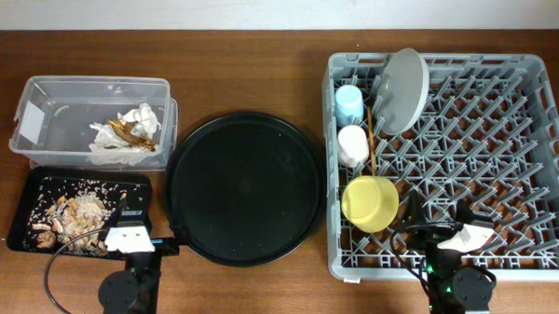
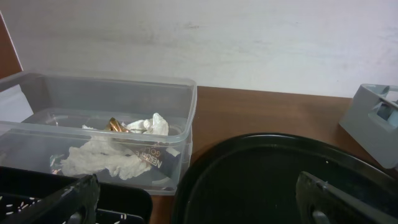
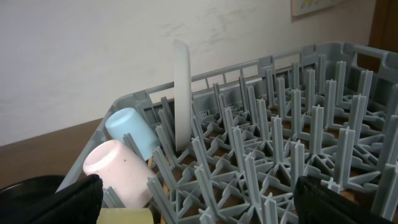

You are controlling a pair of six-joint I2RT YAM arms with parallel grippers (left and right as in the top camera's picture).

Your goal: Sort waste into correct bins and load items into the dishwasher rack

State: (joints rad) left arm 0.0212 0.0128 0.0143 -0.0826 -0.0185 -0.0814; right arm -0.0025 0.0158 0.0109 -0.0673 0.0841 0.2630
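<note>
The clear box (image 1: 30,92) (image 2: 99,81) holds white tissues (image 1: 136,124) (image 2: 99,158) and a gold foil wrapper (image 1: 122,131) (image 2: 115,124). The shallow black tray (image 1: 21,213) (image 2: 124,199) holds beige food scraps (image 1: 77,211). The grey rack (image 1: 537,269) (image 3: 249,65) holds an upright plate (image 1: 401,91) (image 3: 181,93), a blue cup (image 1: 348,103) (image 3: 130,130), a pink cup (image 1: 353,144) (image 3: 118,171), a yellow bowl (image 1: 369,201) (image 3: 127,216) and chopsticks (image 1: 373,163). My left gripper (image 1: 145,229) (image 2: 199,205) is open and empty between both trays. My right gripper (image 1: 435,230) (image 3: 199,205) is open and empty over the rack's front.
A large round black tray (image 1: 241,188) (image 2: 261,180) lies between the bins and the rack, with nothing on it. The brown wooden table runs to a pale wall at the back. Both arm bases sit at the table's front edge.
</note>
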